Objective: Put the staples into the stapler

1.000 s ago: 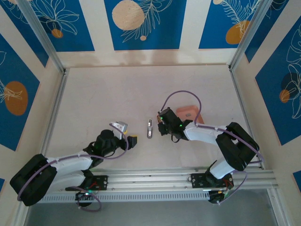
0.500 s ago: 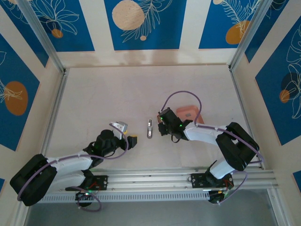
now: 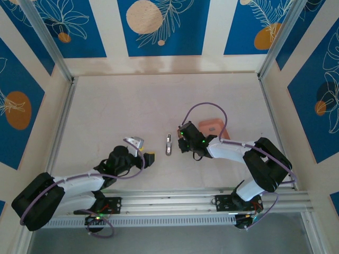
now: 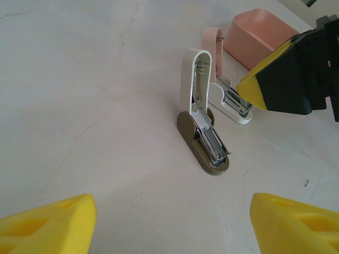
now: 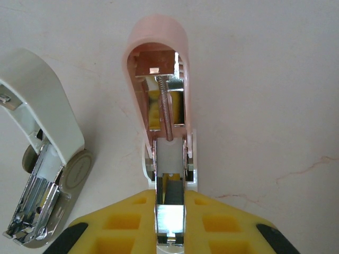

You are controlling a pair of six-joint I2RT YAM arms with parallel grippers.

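The right gripper [image 5: 170, 199] is pinching shut on the silvery staples [image 5: 169, 222], holding them at the near end of the pink-lidded stapler [image 5: 159, 63]. That stapler is lying on the desk [image 4: 79, 106] with its lid swung up and its spring showing. Just beside it, the white-lidded stapler [image 4: 201, 143] is standing open too, its metal channel facing up. The left gripper [image 4: 174, 211] is hovering near them with its jaws standing wide, holding nothing. A salmon-pink tray [image 4: 259, 39] is sitting just to the right of the staplers.
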